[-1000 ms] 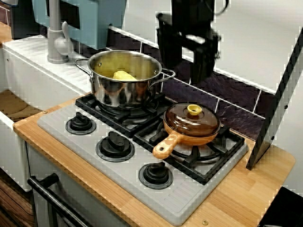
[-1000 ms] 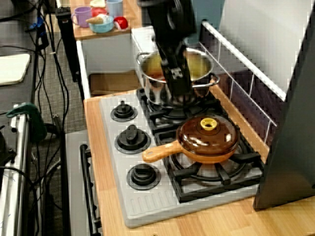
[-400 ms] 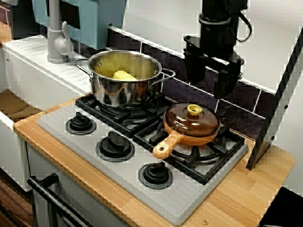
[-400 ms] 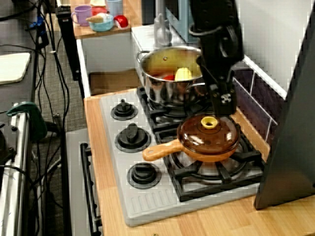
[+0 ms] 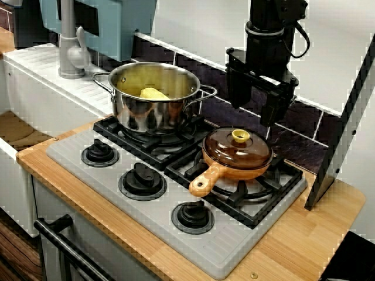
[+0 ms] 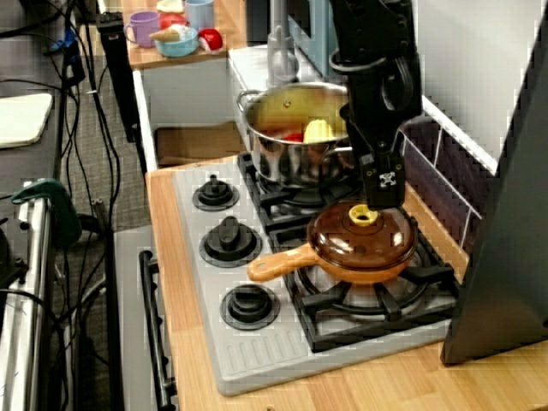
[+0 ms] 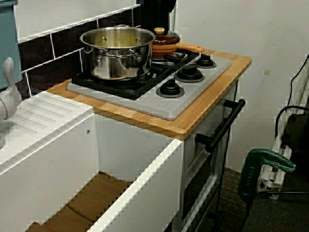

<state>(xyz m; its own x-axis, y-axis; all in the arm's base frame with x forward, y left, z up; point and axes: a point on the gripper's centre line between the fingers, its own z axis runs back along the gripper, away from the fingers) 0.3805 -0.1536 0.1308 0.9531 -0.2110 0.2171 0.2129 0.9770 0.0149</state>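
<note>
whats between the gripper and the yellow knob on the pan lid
Nothing: bare air separates the gripper from the yellow knob, seen in the front view.

The arm point(image 5: 272, 12) is black all over, a round column ending in a boxy black gripper point(image 5: 252, 108) with two flat, squared fingers point(image 5: 234, 88). Just above the gripper a thin pale ring point(image 5: 265, 29) circles the wrist, and a black cable point(image 5: 303, 32) loops out beside it. Low on the gripper's side sits a small black-and-white square marker point(image 6: 387, 180).
</note>
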